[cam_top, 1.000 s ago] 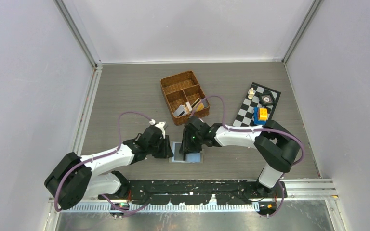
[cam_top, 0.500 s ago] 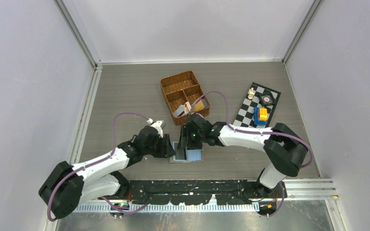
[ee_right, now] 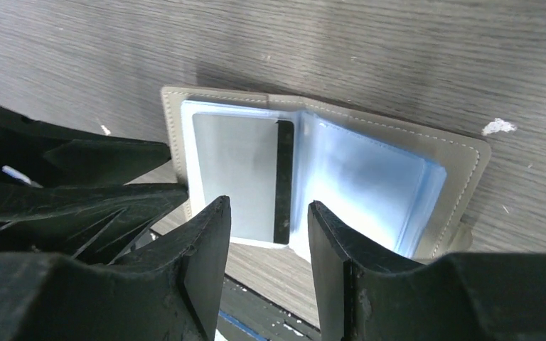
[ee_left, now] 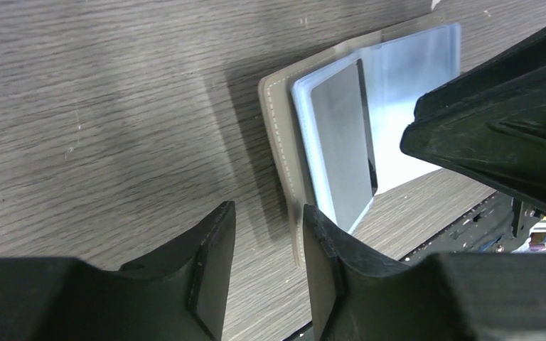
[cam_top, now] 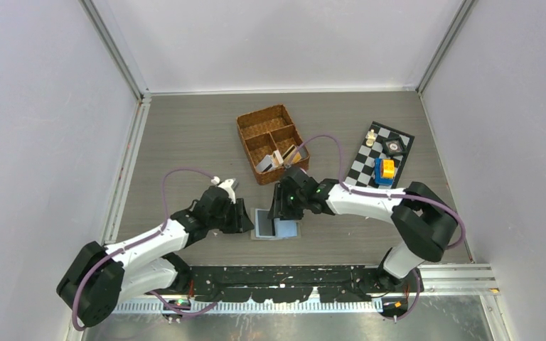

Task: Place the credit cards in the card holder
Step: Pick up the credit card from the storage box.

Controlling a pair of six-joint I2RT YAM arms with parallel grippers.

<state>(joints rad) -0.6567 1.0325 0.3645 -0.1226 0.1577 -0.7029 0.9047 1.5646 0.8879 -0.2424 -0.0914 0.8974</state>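
Between the two arms, at the near edge of the desk: the card holder lies open and flat, its clear blue sleeves facing up.
Card in place: one grey card with a dark stripe sits in the left sleeve; I cannot tell how deep it is seated.
Left fingers: apart and empty, low over the desk just beside the holder's left edge.
Right fingers: apart and empty, hanging above the open holder.
Cards left: more credit cards stand in the wicker basket, behind the holder.
Risk, holder: nothing pins it, so a brushing finger could slide it or flip a cover shut.
Risk, card: a finger dragging across the sleeve could pull the grey card back out.
Risk, arms: they are close together, so one swinging across could strike the other.
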